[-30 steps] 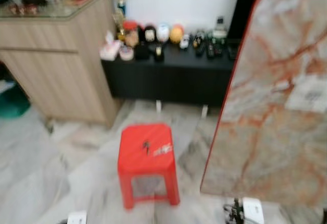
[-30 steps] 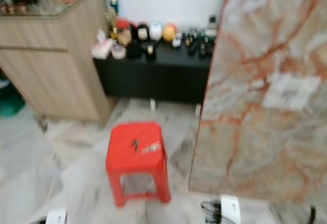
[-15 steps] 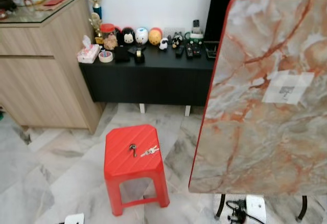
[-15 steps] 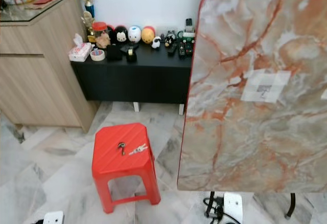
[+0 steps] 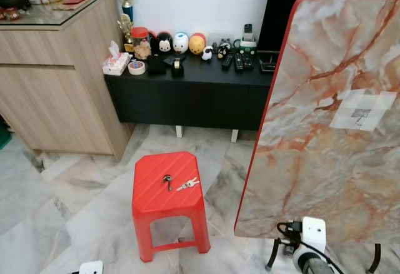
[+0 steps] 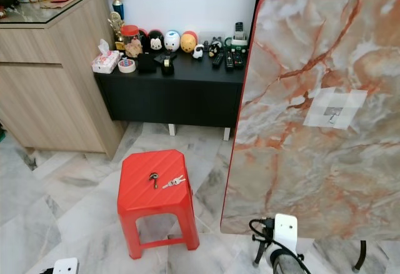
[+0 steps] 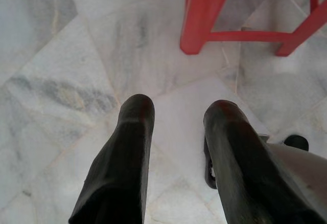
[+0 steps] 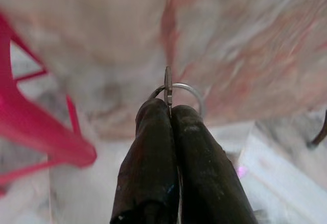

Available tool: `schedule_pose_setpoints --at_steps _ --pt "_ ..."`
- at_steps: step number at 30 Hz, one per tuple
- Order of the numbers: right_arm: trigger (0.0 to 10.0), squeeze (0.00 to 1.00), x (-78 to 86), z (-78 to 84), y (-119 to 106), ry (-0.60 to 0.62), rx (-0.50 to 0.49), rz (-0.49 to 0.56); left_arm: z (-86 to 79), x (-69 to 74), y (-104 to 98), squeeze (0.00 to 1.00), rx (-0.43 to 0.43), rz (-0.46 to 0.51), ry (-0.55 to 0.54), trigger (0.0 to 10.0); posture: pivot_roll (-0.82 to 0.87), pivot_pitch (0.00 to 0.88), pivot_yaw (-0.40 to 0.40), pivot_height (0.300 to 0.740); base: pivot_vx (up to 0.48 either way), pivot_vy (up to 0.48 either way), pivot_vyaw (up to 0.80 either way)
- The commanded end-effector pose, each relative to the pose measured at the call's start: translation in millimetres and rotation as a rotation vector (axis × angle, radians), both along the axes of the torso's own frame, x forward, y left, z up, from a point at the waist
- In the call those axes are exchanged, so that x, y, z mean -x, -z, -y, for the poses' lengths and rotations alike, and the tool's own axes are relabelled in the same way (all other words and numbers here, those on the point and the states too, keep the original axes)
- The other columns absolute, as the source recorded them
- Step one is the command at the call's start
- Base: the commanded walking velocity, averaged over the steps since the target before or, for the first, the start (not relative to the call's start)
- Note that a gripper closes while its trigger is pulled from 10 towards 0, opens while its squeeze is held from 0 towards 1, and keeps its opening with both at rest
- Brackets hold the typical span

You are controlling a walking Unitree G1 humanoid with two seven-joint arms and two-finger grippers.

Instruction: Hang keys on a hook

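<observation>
Off to the robot's right, I am looking at a tall marble-patterned panel with a red edge (image 5: 325,130), which is standing nearly upright on thin dark legs. On the robot's left, a light wooden cabinet with a glass top (image 5: 56,92) is standing against the wall. Next to it a low black bench (image 5: 194,96) is carrying a row of round toy figures (image 5: 181,41) and several dark remote controls (image 5: 240,61). The grey-veined marble floor (image 5: 75,211) is running under all of it.

In front of the bench, a red plastic stool (image 5: 164,183) is standing on the floor, just beside the foot of the panel. The left gripper (image 7: 176,116) is hanging low over the floor tiles near the stool's legs, and its fingers (image 7: 130,147) are standing apart with nothing between them. The right gripper (image 8: 170,109) is pointing toward the panel with the stool to one side; its fingers are pressing together on a thin silver metal ring (image 8: 189,93) that is sticking out past the tips.

A white square patch (image 5: 362,110) is sitting high on the panel. A bunch of silver keys (image 5: 186,184) is lying flat on the stool's seat, a little apart from a small dark fob (image 5: 167,180). On the patch, a small metal hook (image 5: 360,116) is showing, well apart from the keys.
</observation>
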State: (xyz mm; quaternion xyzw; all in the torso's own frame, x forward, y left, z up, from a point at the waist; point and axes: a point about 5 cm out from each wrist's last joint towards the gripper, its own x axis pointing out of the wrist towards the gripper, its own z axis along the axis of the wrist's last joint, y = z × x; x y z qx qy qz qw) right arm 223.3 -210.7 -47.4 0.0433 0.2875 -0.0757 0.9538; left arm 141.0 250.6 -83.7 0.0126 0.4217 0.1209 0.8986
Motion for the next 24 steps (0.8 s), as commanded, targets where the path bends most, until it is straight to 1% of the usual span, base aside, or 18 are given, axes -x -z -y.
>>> schedule_pose_setpoints --at_steps 1,4,8,12,14,16,17,18,19,20,22,23,24 --pt "10.0 0.0 -12.6 2.0 -11 0.012 0.001 0.071 2.6 3.2 2 0.0 0.005 -0.017 -0.007 10.0 0.03 0.0 -0.034 0.74 0.0 -0.424 0.0" --pt "10.0 0.0 -14.7 0.8 -13 0.007 0.004 0.081 2.8 3.1 2 0.0 0.005 -0.016 -0.008 10.0 0.03 0.0 -0.036 0.74 0.0 -0.421 0.0" --pt "10.0 0.0 -22.0 -3.5 -19 0.008 0.006 0.122 3.1 3.3 3 0.0 0.006 -0.018 -0.012 10.0 0.03 0.0 -0.037 0.74 0.0 -0.421 0.0" --pt "10.0 0.0 -27.2 -4.1 -25 0.015 0.013 0.156 2.7 4.1 3 0.0 0.007 -0.018 -0.023 10.0 0.03 0.0 -0.037 0.74 0.0 0.0 0.0" --pt "10.0 0.0 -33.6 -3.9 -33 0.015 0.029 0.2 2.4 4.4 3 0.0 0.006 -0.019 -0.022 10.0 0.03 0.0 -0.036 0.74 0.0 0.0 0.0" --pt "10.0 0.0 -34.9 -4.1 -35 0.016 0.028 0.209 2.3 4.5 3 0.0 0.006 -0.02 -0.021 10.0 0.03 0.0 -0.035 0.74 0.0 0.0 0.0" --pt "10.0 0.0 -39.7 -5.3 -42 0.005 0.042 0.248 2.1 4.7 3 0.0 0.005 -0.022 -0.022 10.0 0.03 0.0 -0.036 0.74 0.0 0.0 0.0" --pt "10.0 0.0 -39.7 -5.3 -42 0.005 0.042 0.248 2.1 4.7 3 0.0 0.005 -0.022 -0.022 10.0 0.03 0.0 -0.036 0.74 0.0 0.0 0.0" --pt "10.0 0.0 -42.1 -6.0 -47 -0.001 0.049 0.271 2.1 4.7 3 0.0 0.005 -0.023 -0.022 10.0 0.03 0.0 -0.036 0.74 0.0 0.0 0.0" --pt "10.0 0.0 -45.5 -7.1 -56 -0.004 0.071 0.318 2.1 4.7 3 0.0 0.005 -0.024 -0.022 10.0 0.03 0.0 -0.038 0.74 0.0 0.0 0.0" --pt "10.0 0.0 -46.2 -7.2 -61 -0.007 0.096 0.341 2.2 4.5 3 0.0 0.005 -0.024 -0.022 10.0 0.03 0.0 -0.038 0.74 0.0 0.0 0.0" --pt "10.0 0.0 -45.9 -6.5 -65 0.019 0.118 0.357 2.4 4.2 3 0.0 0.005 -0.024 -0.022 10.0 0.03 0.0 -0.037 0.74 0.0 0.0 0.0" --pt "10.0 0.0 -45.9 -6.5 -65 0.019 0.118 0.357 2.4 4.2 3 0.0 0.005 -0.024 -0.022 10.0 0.03 0.0 -0.037 0.74 0.0 0.0 0.0"
